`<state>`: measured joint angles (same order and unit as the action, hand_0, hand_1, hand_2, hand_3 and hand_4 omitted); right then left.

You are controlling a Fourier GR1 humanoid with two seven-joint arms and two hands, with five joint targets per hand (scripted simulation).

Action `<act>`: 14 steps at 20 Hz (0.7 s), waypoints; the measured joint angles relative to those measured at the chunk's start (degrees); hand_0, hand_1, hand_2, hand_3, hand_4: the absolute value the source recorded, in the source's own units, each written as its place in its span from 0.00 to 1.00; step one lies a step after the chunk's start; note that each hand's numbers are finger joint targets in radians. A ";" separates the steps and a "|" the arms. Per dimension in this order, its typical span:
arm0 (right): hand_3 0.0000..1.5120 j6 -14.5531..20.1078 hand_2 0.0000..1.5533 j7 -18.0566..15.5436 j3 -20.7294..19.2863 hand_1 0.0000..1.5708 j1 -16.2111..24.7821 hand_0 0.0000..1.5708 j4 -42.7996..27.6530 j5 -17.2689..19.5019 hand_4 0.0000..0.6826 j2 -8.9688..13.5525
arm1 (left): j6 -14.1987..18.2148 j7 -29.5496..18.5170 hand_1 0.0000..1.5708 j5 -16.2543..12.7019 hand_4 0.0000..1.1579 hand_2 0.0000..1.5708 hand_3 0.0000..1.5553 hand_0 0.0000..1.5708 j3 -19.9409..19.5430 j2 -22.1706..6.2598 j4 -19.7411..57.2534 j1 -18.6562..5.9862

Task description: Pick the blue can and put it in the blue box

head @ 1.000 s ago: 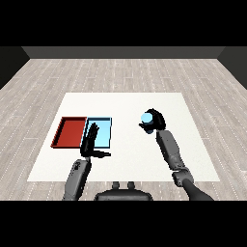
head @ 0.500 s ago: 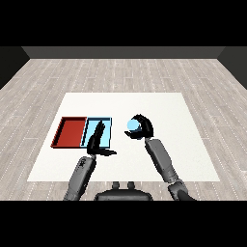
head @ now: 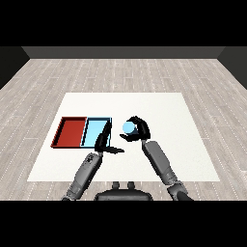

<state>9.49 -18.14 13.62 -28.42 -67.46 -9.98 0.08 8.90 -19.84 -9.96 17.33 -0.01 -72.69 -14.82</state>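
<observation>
The blue can point(head: 128, 127) sits in the right hand point(head: 139, 130), whose fingers curl round it. It is up above the table point(head: 183, 144), just beside the blue tray point(head: 94, 131). The left hand point(head: 104, 143) rests with straight fingers along the tray's right edge. To do this well, I think the can should go over the tray's middle, stay upright, and miss the left hand.
</observation>
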 measured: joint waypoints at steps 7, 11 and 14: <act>0.93 0.05 0.93 -0.07 1.25 0.89 -0.50 0.89 -0.71 -0.12 0.99 -0.05 | 3.21 -2.64 0.00 -3.11 0.00 0.00 0.00 0.00 4.06 0.01 7.68 -3.61; 0.94 0.80 0.94 0.79 3.03 0.89 -0.14 0.89 -2.48 -0.29 1.00 0.05 | 4.24 -2.67 0.00 -4.58 0.00 0.00 0.00 0.00 5.68 -0.05 10.10 -5.54; 0.93 1.89 0.93 0.42 5.05 0.89 -0.02 0.89 -2.90 -1.21 0.98 -0.01 | 5.29 -2.73 0.00 -5.26 0.00 0.00 0.00 0.00 7.22 -0.02 10.03 -5.12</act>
<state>11.39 -17.73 18.67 -28.45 -70.36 -11.19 0.07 14.19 -22.57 -15.23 24.55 -0.03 -62.66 -19.94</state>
